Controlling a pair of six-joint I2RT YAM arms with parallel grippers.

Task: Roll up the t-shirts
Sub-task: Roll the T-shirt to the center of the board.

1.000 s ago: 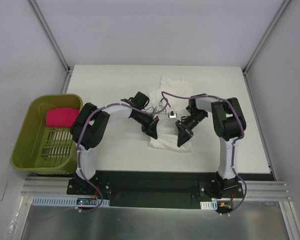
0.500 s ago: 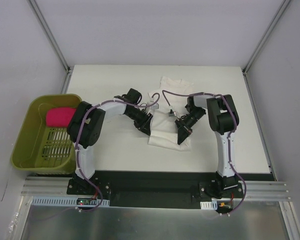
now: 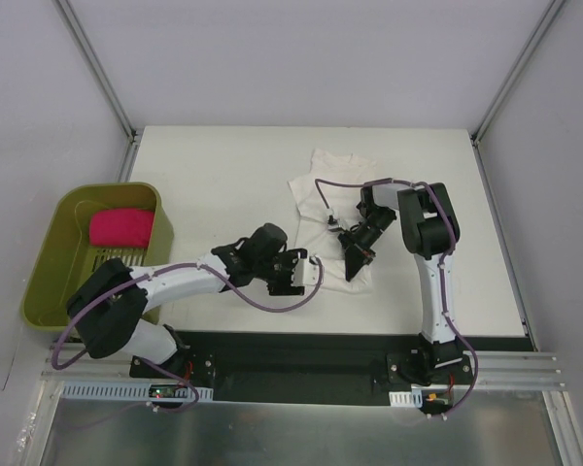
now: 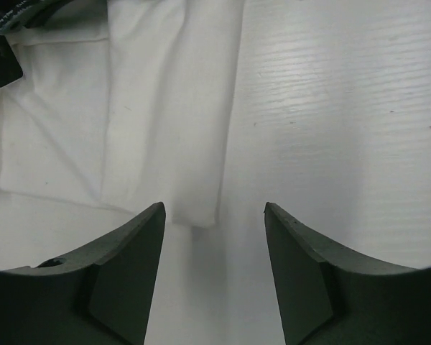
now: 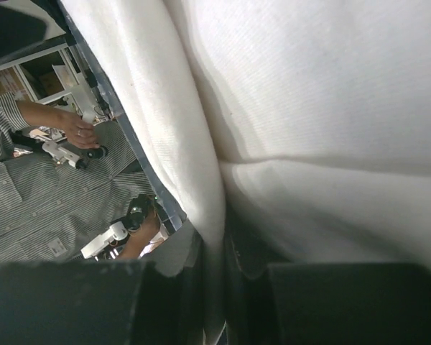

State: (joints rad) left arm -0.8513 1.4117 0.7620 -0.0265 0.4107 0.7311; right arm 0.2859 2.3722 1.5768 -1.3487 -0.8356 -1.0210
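A white t-shirt [image 3: 323, 190] lies partly folded on the table, neck toward the far side. My right gripper [image 3: 355, 260] is at its near right edge, shut on a fold of the white cloth [image 5: 201, 165] that runs down between its fingers [image 5: 215, 287]. My left gripper [image 3: 303, 276] hovers low by the shirt's near left corner, open and holding nothing. In the left wrist view the shirt's corner [image 4: 165, 108] lies just ahead of the open gripper [image 4: 214, 210]. A pink rolled t-shirt [image 3: 121, 226] rests in the basket.
A green slotted basket [image 3: 49, 262] stands off the table's left edge. The white table [image 3: 223, 175] runs to grey walls behind. A black rail [image 3: 291, 354] with both arm bases borders the near edge.
My left gripper has let go of the shirt and opened. It has drawn back toward the near edge, its arm swinging low and left. The right gripper has kept its grip.
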